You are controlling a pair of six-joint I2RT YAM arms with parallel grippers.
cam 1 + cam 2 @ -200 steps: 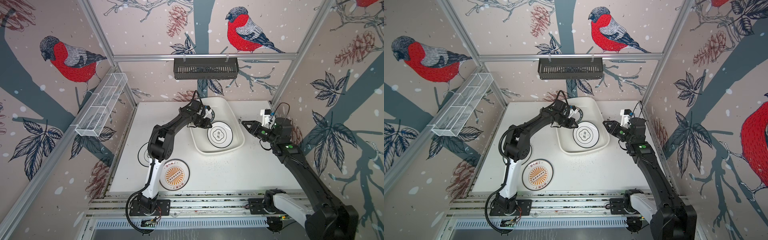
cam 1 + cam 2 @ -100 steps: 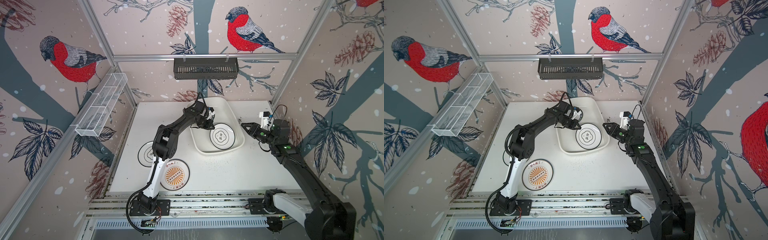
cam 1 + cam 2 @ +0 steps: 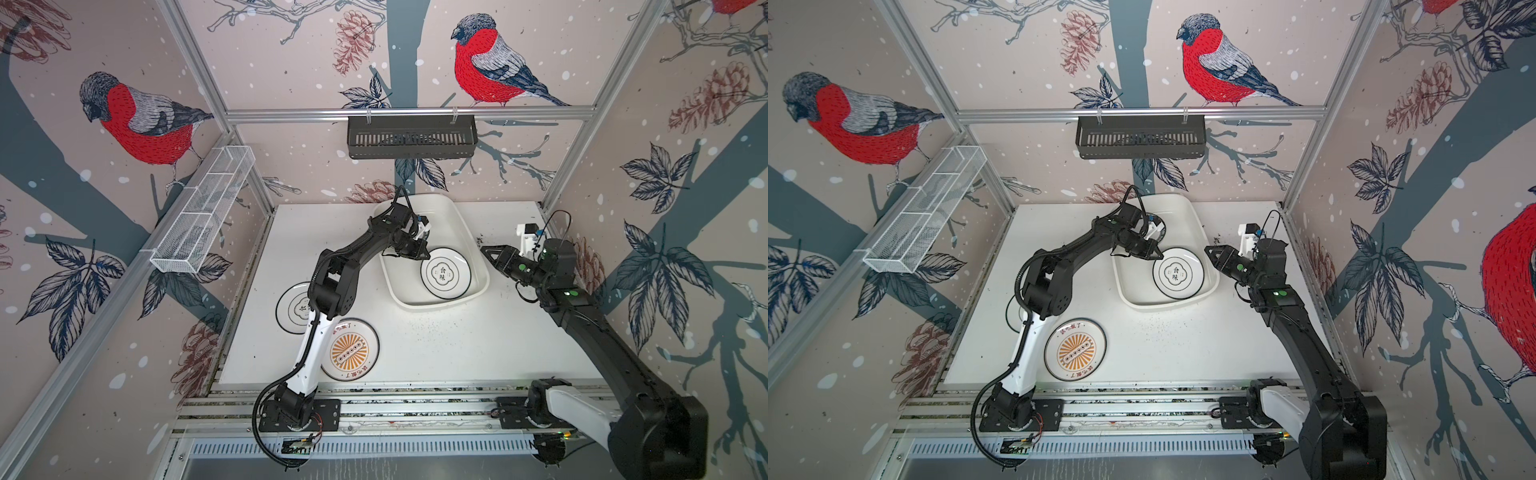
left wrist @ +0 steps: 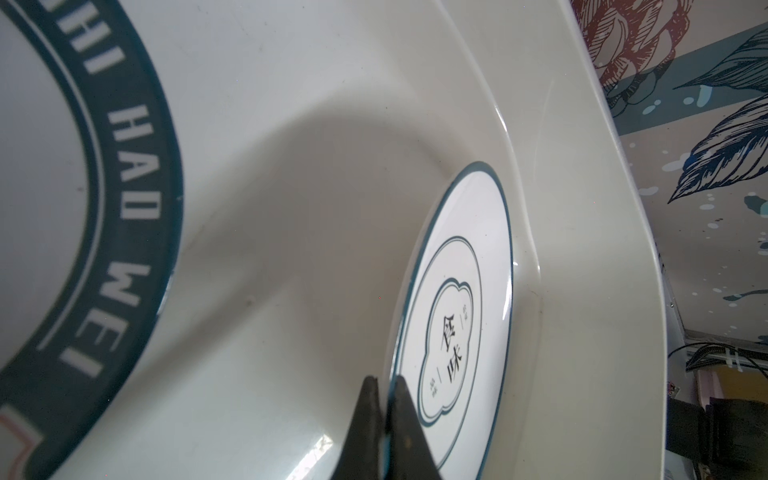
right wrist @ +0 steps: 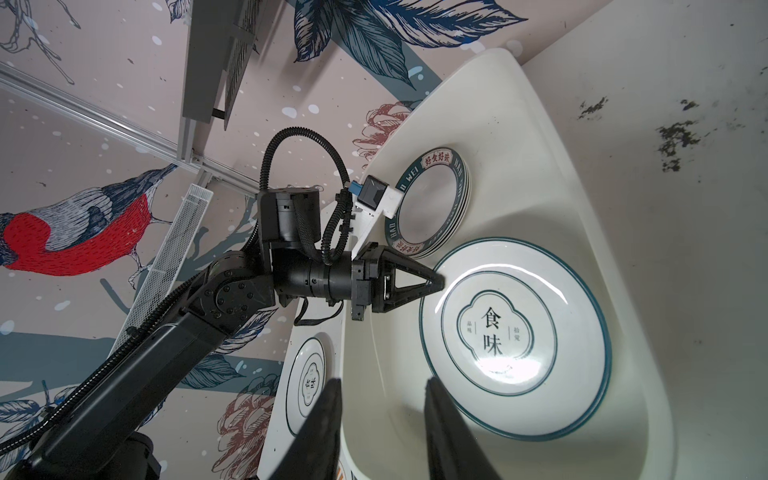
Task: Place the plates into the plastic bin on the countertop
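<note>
Left fingers (image 5: 432, 284): pinching the rim of the thin-rimmed plate (image 3: 445, 272) inside the plastic bin (image 3: 455, 230).
Right fingers (image 5: 444, 424): standing apart, empty, hovering just outside the bin's wall on the right arm's side.
Plates in bin: the thin-rimmed plate is being held at the end nearer the arm bases; a green-rimmed stack (image 5: 432, 203) is lying at the far end.
Plates waiting on bench (image 3: 478, 340): a sunburst plate (image 3: 351, 351) and a second thin-rimmed plate (image 3: 291, 309), the latter lying partly under the left arm.
Risk 1: the closed tip is gripping the plate rim; a sideways drag would be shoving or tipping the plate against the bin wall.
Risk 2: both arms are crowding the bin; a crossing reach would be risking a knock.
Risk 3: the bench plates are lying flat, so fingers could be slipping off a low rim at pick-up.
Change from earlier frame: the left tip is still holding the thin-rimmed plate, the right fingers are edging slightly toward the bin, and the held plate is shifting slightly with the left tip.
</note>
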